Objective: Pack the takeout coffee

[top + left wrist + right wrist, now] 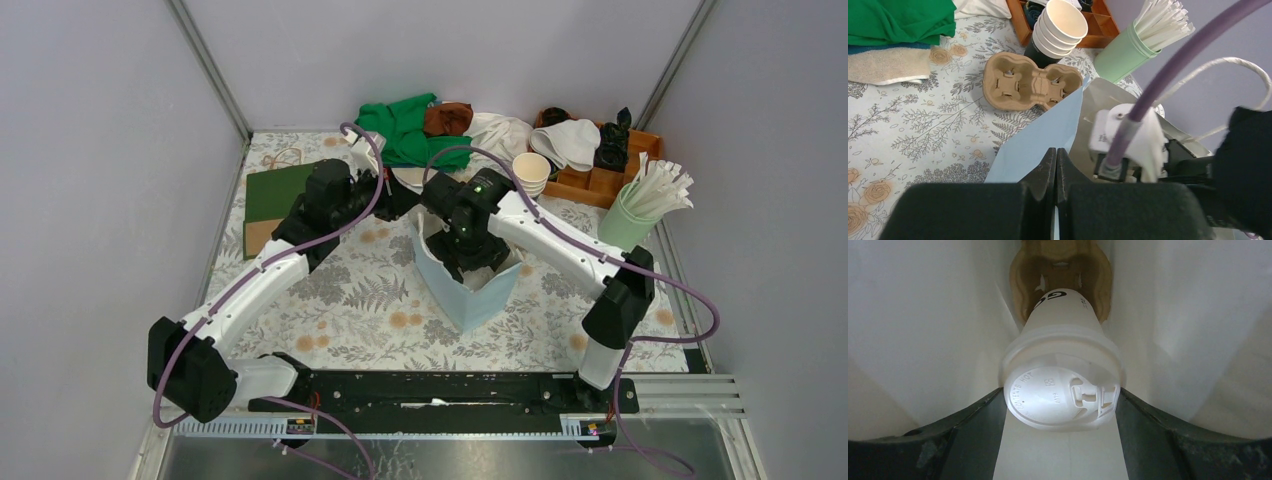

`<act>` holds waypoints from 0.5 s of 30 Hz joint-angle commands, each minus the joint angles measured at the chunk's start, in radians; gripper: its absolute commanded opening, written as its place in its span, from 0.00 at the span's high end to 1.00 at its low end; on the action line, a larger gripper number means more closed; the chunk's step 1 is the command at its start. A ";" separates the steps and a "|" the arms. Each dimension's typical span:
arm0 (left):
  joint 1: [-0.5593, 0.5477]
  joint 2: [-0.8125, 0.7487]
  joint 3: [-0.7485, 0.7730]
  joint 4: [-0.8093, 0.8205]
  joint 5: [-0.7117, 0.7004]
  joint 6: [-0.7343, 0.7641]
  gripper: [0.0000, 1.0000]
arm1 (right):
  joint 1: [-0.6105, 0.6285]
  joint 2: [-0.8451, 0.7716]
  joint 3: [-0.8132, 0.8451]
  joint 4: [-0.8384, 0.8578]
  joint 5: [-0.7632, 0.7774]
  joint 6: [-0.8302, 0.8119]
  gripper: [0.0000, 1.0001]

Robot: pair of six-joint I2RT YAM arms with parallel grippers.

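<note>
Right claw (1061, 405): open wide, down inside the bag, with one dark finger (968, 435) on each side of the coffee cup. It has hold of the cup up by the lid.
Left claw (1055, 162): closed tight, pinching the top edge of the bag.
Coffee cup (1063, 340): inside the bag, between the right claw's fingers, with its white lid (1060, 397) facing the wrist camera.
Bag (1045, 135): light blue outside and white inside, standing open on the table (923, 130).
Tray in the bag (1023, 285): brown, showing past the cup's far end, between the bag's white walls.
Tray on the table (1030, 82): brown, with holes for cups, just behind the bag.
Stack of cups (1060, 25): no lids, just behind that tray.
Green pot (1118, 57): full of white sticks (1168, 20), next to the stack.
Table: leaves and flowers printed all over its top.
</note>
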 commanded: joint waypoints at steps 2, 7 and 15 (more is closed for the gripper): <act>-0.002 -0.029 -0.003 0.078 -0.006 0.012 1.00 | -0.006 -0.003 -0.057 0.082 0.031 -0.010 0.41; -0.002 -0.031 -0.009 0.078 -0.008 0.008 1.00 | -0.006 -0.014 -0.126 0.147 0.046 -0.018 0.41; -0.002 -0.022 0.000 0.066 0.001 0.012 1.00 | -0.006 -0.011 -0.210 0.210 0.047 -0.035 0.41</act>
